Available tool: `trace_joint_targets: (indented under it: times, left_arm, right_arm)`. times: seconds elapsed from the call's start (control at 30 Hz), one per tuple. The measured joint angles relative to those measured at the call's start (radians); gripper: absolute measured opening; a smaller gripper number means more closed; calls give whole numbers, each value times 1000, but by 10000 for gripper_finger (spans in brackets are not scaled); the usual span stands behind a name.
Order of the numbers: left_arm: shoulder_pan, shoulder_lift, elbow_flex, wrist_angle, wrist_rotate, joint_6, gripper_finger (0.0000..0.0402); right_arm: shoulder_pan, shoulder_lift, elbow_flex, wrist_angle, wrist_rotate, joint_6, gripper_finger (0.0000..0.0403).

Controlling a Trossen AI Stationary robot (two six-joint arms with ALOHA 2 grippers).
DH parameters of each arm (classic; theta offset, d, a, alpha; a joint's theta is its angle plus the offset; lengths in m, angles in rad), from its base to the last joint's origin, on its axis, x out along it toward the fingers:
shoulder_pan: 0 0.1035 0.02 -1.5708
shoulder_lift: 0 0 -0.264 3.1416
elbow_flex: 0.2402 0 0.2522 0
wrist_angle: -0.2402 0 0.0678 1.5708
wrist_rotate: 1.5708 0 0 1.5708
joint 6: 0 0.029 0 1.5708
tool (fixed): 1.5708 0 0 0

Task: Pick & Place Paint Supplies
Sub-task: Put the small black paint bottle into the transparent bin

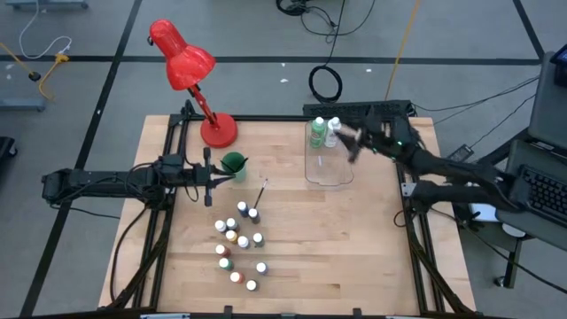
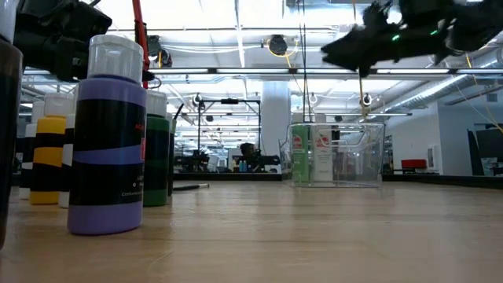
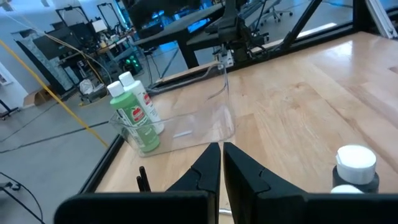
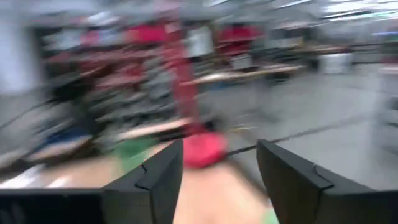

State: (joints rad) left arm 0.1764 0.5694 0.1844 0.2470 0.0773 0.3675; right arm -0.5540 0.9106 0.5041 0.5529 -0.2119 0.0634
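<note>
R fingers (image 1: pixel 348 142): I'm moving open, empty, above clear bin (image 1: pixel 329 174) w/ green bottle (image 1: pixel 316 133).
L fingers (image 3: pixel 221 163): I'm waiting closed by green cup (image 1: pixel 234 163).

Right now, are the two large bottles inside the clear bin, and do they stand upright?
Yes, both. The green bottle and the white bottle stand upright, caps on top, side by side within the walls of the clear bin.

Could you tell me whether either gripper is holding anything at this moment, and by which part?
Nothing is held. The right gripper is open and empty above the clear bin; the left gripper is shut with nothing between its fingers.
</note>
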Motion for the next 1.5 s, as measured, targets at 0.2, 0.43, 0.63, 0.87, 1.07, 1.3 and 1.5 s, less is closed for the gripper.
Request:
trace_joint_targets:
  times: [0.2, 0.43, 0.63, 0.87, 1.07, 1.3, 1.5]
  left_arm:
    - [1, 0, 0, 6, -4, -85, 20]
    - [55, -1, 0, 92, 27, -206, 5]
    - [135, 0, 0, 103, 28, -159, 3]
    - [155, -7, 0, 121, 114, -160, 1]
    - [154, -7, 0, 107, 95, -131, 1]
    - [147, -52, 0, 24, 66, -144, 1]
    - [119, -266, 0, -106, 54, -144, 0]
  right_arm:
    - [104, -281, -39, -388, -108, -119, 88]
    - [140, -425, -275, -159, -191, -63, 12]
    - [194, -416, -438, 82, -154, -47, 2]
    - [268, -408, -460, 112, -132, -73, 1]
    - [356, -397, -462, 114, -130, -110, 1]
    - [412, -395, -463, 43, 12, -66, 1]
    - [444, -433, -456, -2, -63, -97, 1]
